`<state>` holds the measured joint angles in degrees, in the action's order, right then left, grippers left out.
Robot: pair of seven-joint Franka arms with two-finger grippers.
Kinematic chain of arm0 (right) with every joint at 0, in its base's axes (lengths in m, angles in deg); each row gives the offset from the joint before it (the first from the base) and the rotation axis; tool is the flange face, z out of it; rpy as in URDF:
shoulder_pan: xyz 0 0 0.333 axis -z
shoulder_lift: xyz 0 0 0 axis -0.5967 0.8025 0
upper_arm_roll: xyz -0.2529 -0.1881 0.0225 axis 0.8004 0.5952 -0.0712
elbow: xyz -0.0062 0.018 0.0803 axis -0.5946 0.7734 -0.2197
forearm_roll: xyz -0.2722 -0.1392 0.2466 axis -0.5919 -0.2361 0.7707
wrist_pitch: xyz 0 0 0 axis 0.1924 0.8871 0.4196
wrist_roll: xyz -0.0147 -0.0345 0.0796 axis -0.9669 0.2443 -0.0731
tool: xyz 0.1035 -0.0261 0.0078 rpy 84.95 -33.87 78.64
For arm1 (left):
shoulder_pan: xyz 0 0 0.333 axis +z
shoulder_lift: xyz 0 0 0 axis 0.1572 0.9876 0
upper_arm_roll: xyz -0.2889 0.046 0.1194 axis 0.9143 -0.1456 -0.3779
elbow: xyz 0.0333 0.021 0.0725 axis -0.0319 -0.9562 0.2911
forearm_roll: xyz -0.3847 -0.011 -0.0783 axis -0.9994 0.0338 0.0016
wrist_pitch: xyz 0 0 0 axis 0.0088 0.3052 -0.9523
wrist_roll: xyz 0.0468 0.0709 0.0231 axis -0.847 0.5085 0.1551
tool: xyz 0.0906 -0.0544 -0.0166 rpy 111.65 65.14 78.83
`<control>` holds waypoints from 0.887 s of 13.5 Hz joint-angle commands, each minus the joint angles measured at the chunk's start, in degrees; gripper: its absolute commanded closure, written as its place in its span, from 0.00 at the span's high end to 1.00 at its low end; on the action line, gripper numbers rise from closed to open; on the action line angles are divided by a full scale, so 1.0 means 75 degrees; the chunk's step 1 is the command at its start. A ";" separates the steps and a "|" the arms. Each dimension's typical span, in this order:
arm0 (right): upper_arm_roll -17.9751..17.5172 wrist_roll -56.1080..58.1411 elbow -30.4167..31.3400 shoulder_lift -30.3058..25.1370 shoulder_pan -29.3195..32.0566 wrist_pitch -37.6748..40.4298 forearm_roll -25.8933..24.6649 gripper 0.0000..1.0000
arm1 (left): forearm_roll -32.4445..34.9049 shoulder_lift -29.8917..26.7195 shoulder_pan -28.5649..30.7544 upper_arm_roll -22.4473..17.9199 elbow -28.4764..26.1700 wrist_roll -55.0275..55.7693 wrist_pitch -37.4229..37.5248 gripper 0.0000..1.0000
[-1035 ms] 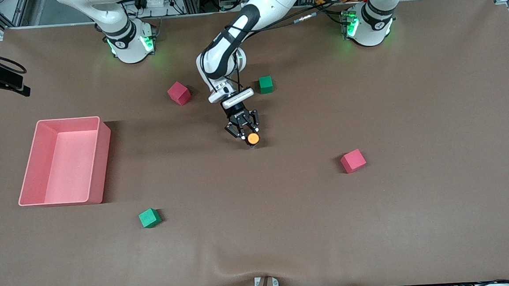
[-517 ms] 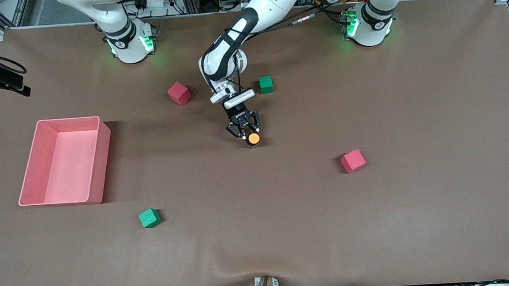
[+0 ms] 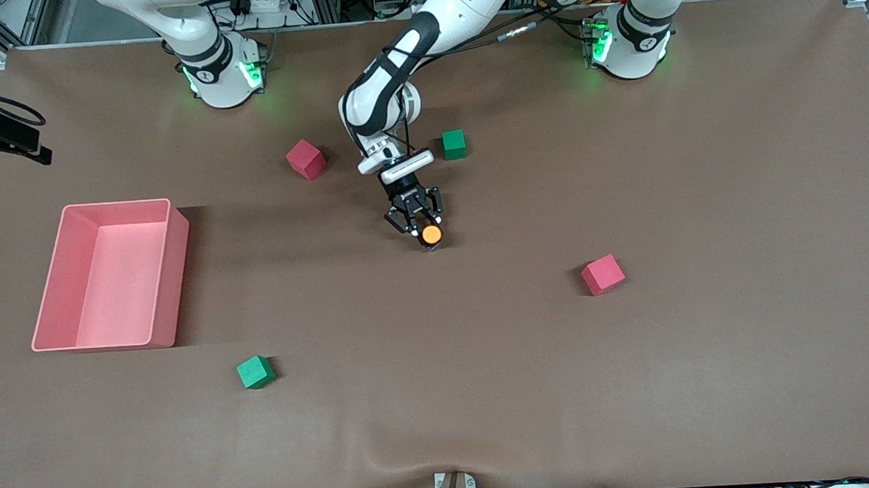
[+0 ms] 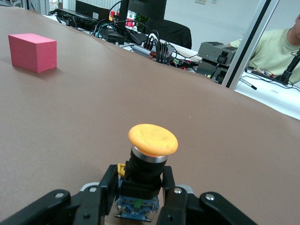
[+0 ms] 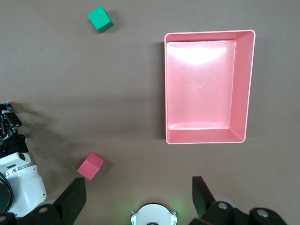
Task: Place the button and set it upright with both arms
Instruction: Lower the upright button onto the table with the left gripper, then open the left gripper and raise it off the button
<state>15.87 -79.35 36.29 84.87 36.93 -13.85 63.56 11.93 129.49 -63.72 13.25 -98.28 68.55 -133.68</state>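
Front view
- L gripper [image 3: 422, 228]: low over mid-table, fingers clamped on the button's body.
- Button [image 3: 432, 234]: orange cap at the L gripper's tip, cap facing up toward cam; whether its base touches the table, can't tell.
- Green cube [image 3: 454, 144]: beside the L wrist, toward L arm's end, farther from cam than the gripper.
- Red cube [image 3: 305, 159]: toward R arm's end from the L gripper, farther from cam.
- 2nd red cube [image 3: 602, 274]: nearer cam than the L gripper, toward L arm's end.
- 2nd green cube [image 3: 255, 372]: well apart from the gripper, nearer cam, toward R arm's end.
- Pink bin [image 3: 167, 272]: well off toward R arm's end.
- R arm: waits up by its base; gripper at the edge of this view.

L wrist view
- Button [image 4: 152, 140]: upright betw the fingers [image 4: 108, 187], cap up, bluish rear down low.
- Red cube [image 4: 33, 52]: well apart on brown mat.

R wrist view
- R gripper [image 5: 138, 197]: fingers spread wide, nothing betw them, high over the table near its own base.
- Pink bin [image 5: 248, 84], green cube [image 5: 101, 19], red cube [image 5: 90, 166]: all below it on the mat.
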 commanded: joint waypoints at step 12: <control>0.0002 -0.0137 -0.0130 -0.0083 -0.0004 -0.0208 -0.0096 1.00 | 0.0176 0.0036 -0.0095 0.0031 0.0136 0.0135 0.0057 1.00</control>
<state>16.18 -79.46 35.52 84.86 36.98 -15.41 63.52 11.93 129.49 -63.93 13.41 -98.04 68.61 -133.68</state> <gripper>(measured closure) 0.000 0.004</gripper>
